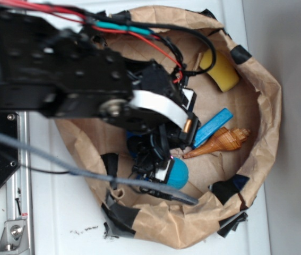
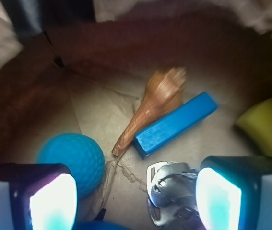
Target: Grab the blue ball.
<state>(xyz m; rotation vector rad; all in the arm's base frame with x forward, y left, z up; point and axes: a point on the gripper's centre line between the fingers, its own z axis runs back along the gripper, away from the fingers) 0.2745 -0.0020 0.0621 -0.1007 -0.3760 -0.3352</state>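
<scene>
A white tabletop (image 1: 54, 223) carries 1 shallow nest of crumpled brown paper (image 1: 267, 106), its rim patched with black tape (image 1: 119, 215); a metal rail (image 1: 17, 212) runs along the table's left edge. No more of the room shows.

Taking the flat blue block (image 2: 174, 125) as the landmark, the paper nest holds: 1 brown wooden shell-shaped piece (image 2: 147, 108) lying against the block's far long side, its narrow tip just past the block's near end; 1 yellow rounded object (image 2: 265, 124) off to the block's right, apart from it; 1 bunch of silvery keys just below the block; and 1 blue ball (image 2: 73, 158), dimpled, to the block's lower left, resting on the paper floor.

The gripper (image 2: 136, 201) hangs low in the nest with its jaws spread wide. In the wrist view the left finger (image 2: 49, 201) stands in front of the ball's lower edge; whether they touch cannot be told. The right finger (image 2: 222, 196) overlaps the keys. Nothing is clamped between them.
</scene>
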